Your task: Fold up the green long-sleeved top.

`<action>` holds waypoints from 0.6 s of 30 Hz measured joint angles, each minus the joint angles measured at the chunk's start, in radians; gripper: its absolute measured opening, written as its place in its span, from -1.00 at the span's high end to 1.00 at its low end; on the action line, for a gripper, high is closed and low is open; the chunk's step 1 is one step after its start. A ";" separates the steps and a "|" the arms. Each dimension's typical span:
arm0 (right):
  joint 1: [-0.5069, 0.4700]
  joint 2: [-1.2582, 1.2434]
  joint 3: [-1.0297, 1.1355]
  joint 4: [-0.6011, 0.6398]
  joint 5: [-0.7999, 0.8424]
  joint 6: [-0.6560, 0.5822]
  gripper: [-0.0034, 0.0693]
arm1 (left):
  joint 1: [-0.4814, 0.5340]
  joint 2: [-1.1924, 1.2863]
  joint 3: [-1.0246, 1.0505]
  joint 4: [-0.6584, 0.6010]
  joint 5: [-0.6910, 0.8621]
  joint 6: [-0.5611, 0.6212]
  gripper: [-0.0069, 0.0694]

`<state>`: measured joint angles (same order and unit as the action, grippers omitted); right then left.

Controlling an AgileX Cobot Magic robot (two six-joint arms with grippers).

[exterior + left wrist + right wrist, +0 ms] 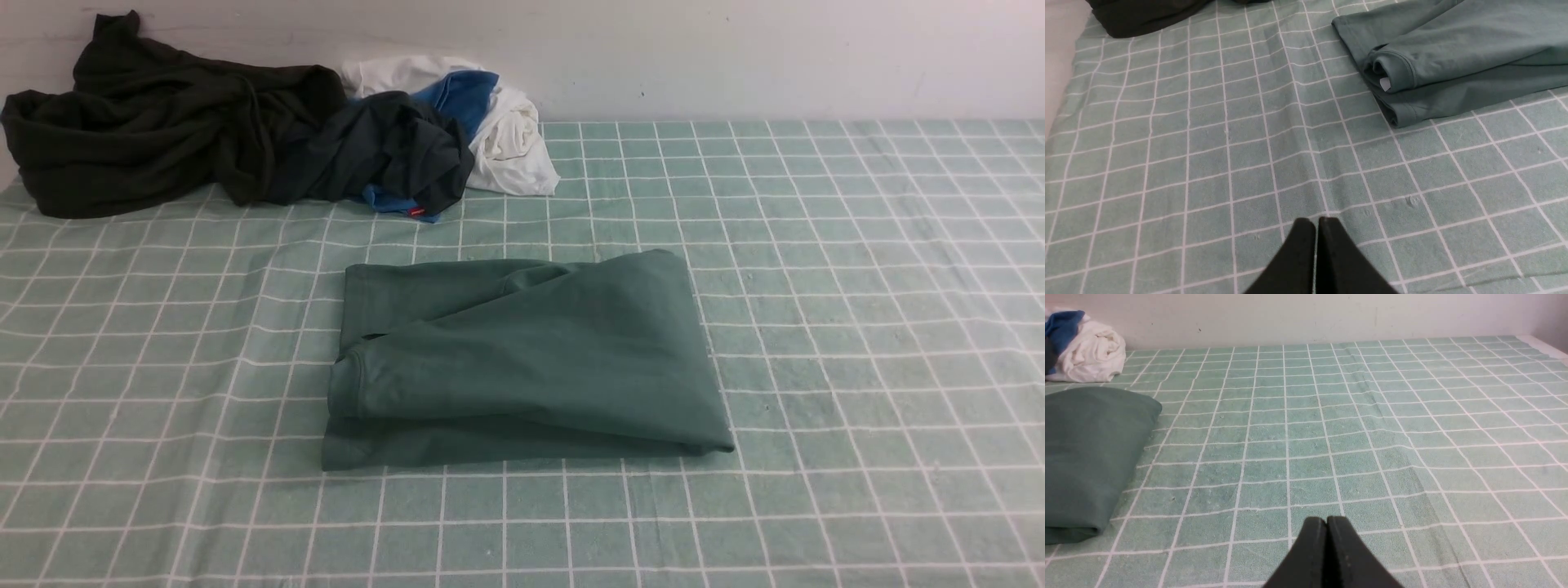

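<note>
Green checked tablecloth, plain white wall behind

A laundry-folding spot: checked green cloth, clothes pile, plain wall.

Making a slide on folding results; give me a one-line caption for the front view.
Folded green long-sleeved top lying on the checked tablecloth, unfolded clothes pile behind it.
</note>
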<state>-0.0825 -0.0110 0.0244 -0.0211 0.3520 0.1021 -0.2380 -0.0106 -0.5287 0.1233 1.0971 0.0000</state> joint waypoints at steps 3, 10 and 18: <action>0.000 0.000 0.000 0.000 0.001 0.000 0.94 | 0.000 0.000 0.021 -0.002 -0.061 0.000 0.83; 0.000 0.000 0.000 0.000 0.001 0.000 0.94 | 0.035 0.000 0.221 -0.050 -0.581 0.000 0.83; 0.000 0.000 0.000 0.000 0.001 0.000 0.94 | 0.179 0.000 0.541 -0.123 -0.900 0.000 0.83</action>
<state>-0.0825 -0.0110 0.0244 -0.0211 0.3527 0.1021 -0.0588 -0.0106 0.0123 0.0000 0.1969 0.0000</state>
